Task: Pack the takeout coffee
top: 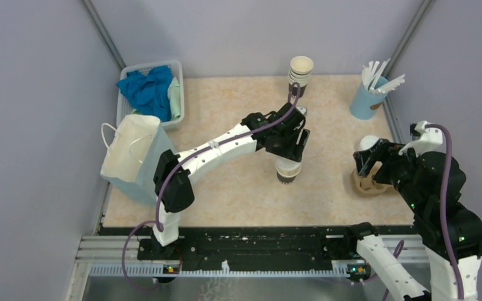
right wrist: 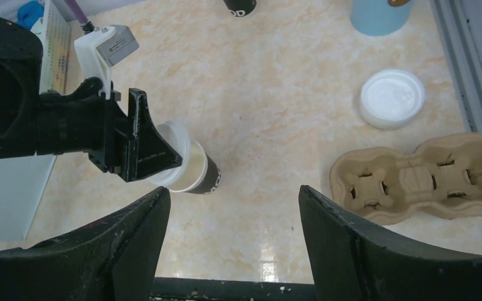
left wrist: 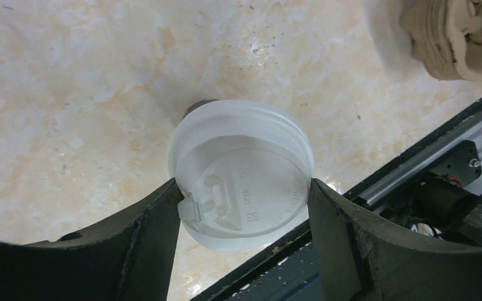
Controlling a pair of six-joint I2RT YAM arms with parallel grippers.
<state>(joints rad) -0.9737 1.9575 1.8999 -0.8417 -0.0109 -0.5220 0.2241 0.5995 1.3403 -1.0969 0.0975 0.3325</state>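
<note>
Putting the lid on the takeout coffee (left wrist: 241, 172) is, by my reading, the step in hand. The cup stands upright near the middle of the worktop (left wrist: 69, 94) with its white sip lid not yet seated. The left end effector (left wrist: 245, 187) sits over it with its two fingers (left wrist: 157, 226) spread wide, one on each side of the lid. In the left wrist view the tips seem to meet the lid's rim. They press on it from both sides and hold the lid tilted over the open cup.

The right end effector (right wrist: 233, 190) hangs with its fingers spread and nothing between them. It is near the pulp cup carrier (right wrist: 414, 175), which lies toward the right edge with a loose white lid (right wrist: 391, 97) just beyond it. A light blue paper bag (top: 132, 153) stands at the left edge, well apart from the cup.

Packing has hardly begun, since the cup sits in neither carrier nor bag. The next move likely calls for levelling the lid and setting it on the cup's rim. After that comes a straight press down on the lid with the cup kept upright. I would guess the carrier is the destination, though the bag is also possible.
</note>
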